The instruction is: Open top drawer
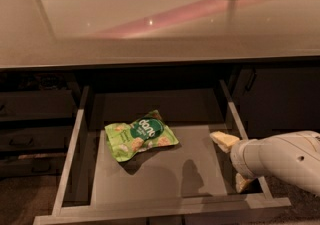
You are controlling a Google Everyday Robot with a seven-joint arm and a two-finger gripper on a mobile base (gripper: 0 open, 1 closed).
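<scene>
The top drawer [150, 179] stands pulled far out under the counter, showing its grey floor and pale side rails [70, 159]. Its front shows only as a top edge [160, 210] at the bottom of the view, and the handle is hidden. My gripper [233, 162] is at the drawer's right side by the right rail [234, 114]. Its two pale fingers are spread: one fingertip [221, 139] is over the drawer floor, and the other [243, 183] is low by the rail. It holds nothing. The white arm [285, 161] enters from the right.
A green snack bag [140, 135] lies flat on the drawer floor, left of centre. A glossy beige countertop [150, 19] overhangs the drawer's back. Shorter dark drawer fronts [30, 104] are at the left and a dark cabinet door [280, 99] at the right.
</scene>
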